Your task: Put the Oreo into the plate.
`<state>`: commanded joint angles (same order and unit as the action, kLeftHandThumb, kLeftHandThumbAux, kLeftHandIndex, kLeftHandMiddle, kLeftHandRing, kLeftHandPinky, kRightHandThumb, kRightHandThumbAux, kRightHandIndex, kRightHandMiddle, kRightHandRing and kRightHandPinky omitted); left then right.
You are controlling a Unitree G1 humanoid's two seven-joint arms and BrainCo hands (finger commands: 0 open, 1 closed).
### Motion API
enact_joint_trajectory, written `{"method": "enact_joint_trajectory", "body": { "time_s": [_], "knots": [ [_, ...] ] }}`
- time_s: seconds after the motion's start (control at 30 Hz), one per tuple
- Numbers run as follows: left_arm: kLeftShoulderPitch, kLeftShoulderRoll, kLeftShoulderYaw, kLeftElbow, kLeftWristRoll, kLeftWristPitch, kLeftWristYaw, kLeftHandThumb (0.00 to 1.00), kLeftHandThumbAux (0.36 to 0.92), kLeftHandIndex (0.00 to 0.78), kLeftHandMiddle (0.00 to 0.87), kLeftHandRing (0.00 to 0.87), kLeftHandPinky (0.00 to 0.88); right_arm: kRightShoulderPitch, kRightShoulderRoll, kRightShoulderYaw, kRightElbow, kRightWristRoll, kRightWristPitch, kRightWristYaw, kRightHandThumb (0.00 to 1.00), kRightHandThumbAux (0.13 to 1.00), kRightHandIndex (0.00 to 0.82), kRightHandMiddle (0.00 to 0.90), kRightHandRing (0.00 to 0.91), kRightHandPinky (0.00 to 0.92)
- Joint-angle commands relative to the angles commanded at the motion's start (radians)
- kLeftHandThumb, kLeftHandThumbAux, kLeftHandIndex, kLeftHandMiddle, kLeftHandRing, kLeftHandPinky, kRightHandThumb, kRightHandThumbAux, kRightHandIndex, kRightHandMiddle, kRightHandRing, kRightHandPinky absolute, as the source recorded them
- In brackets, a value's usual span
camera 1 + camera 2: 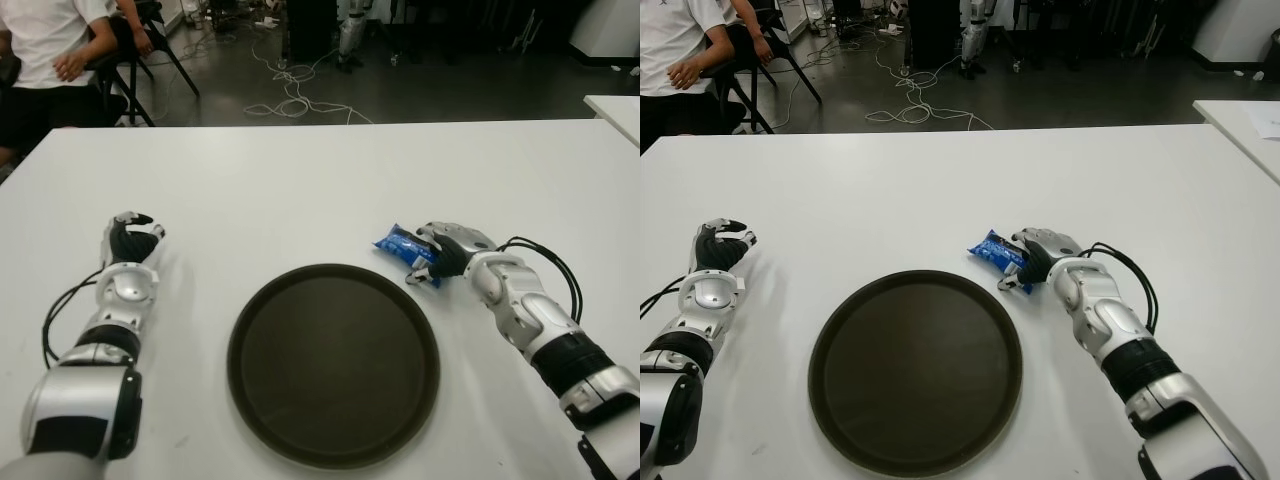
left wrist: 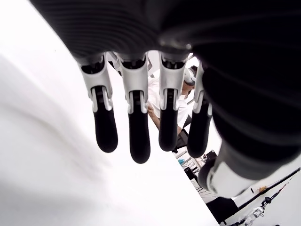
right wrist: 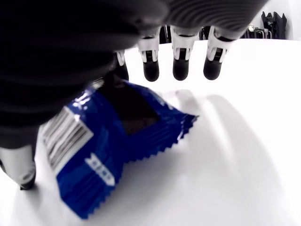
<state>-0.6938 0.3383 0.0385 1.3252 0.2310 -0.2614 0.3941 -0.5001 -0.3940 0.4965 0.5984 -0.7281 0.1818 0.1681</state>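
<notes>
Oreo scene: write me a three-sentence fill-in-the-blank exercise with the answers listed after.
1. The blue Oreo packet lies on the white table under the ____ hand.
2. The round dark plate holds ____.
3. The left hand shows on the plate's ____ side, holding nothing.

Missing words: right; nothing; left

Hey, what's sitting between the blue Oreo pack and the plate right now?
Nothing: only a bare strip of white table separates the Oreo pack, under the right hand, from the plate's rim, as both eye views show.
</notes>
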Motion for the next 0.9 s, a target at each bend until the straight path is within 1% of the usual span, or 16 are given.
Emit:
{"method": "enact_joint_trajectory", "body": {
  "time_s": [0.37, 0.5, 0.9],
  "knots": [
    [0.0, -0.002, 0.005, 0.0, -0.009, 0.0, -0.001, 0.672, 0.72, 0.398, 0.294, 0.333, 0.358, -0.027, 0.019, -0.008, 0.053, 0.009, -0.017, -0.015, 0.149, 0.59, 0.0, 0.0, 0.0, 0.0],
    [0.001, -0.004, 0.011, -0.001, -0.014, -0.006, -0.005, 0.674, 0.721, 0.398, 0.295, 0.337, 0.361, -0.032, 0.024, -0.009, 0.069, 0.011, -0.024, -0.024, 0.14, 0.601, 0.0, 0.0, 0.0, 0.0],
    [0.001, -0.005, 0.018, 0.0, -0.012, -0.004, -0.006, 0.674, 0.72, 0.399, 0.289, 0.33, 0.355, -0.05, 0.03, -0.004, 0.108, 0.01, -0.04, -0.026, 0.144, 0.618, 0.0, 0.0, 0.0, 0.0]
  ]
}}
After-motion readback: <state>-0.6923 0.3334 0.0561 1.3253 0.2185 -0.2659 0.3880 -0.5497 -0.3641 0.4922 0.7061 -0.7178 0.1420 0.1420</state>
